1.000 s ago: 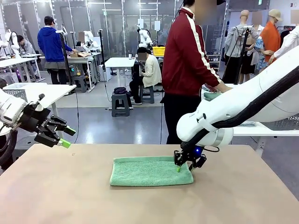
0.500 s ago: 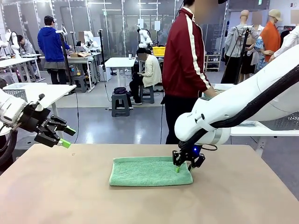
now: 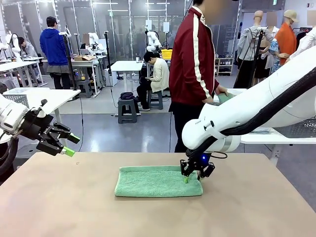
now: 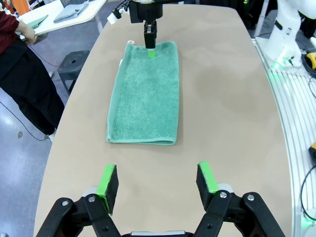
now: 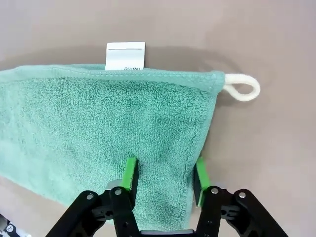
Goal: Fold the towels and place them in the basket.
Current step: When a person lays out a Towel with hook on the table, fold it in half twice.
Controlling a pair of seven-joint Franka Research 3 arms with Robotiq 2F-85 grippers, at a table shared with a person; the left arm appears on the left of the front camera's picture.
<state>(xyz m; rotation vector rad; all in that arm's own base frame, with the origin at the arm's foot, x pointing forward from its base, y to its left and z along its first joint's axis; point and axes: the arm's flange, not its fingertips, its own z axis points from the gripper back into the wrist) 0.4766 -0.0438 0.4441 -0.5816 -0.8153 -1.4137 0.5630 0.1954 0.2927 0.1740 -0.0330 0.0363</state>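
Observation:
A mint green towel [image 3: 158, 181] lies folded in a long strip at the middle of the table. Its white tag [image 5: 125, 56] and corner loop [image 5: 243, 89] lie at the end under my right gripper [image 3: 190, 178]. That gripper points down onto the towel's [image 5: 108, 123] right end, jaws partly narrowed, with a flat strip of cloth between the green pads [image 5: 130, 173]. My left gripper [image 3: 68, 145] hangs open above the table's left edge, far from the towel [image 4: 145, 94]. A dark mesh wall [image 3: 302, 131], seemingly the basket, sits on the side table, mostly hidden by my right arm.
A person in a red jacket [image 3: 195, 64] stands at the far side, hand on a white side table [image 4: 59, 17] that holds pale folded cloths [image 4: 74, 10]. The tan tabletop [image 3: 74, 207] is bare around the towel.
My right gripper has slid a little to the left with the towel's end, and its jaws have narrowed. The person has shifted a little to the left at the side table. My left arm has not moved.

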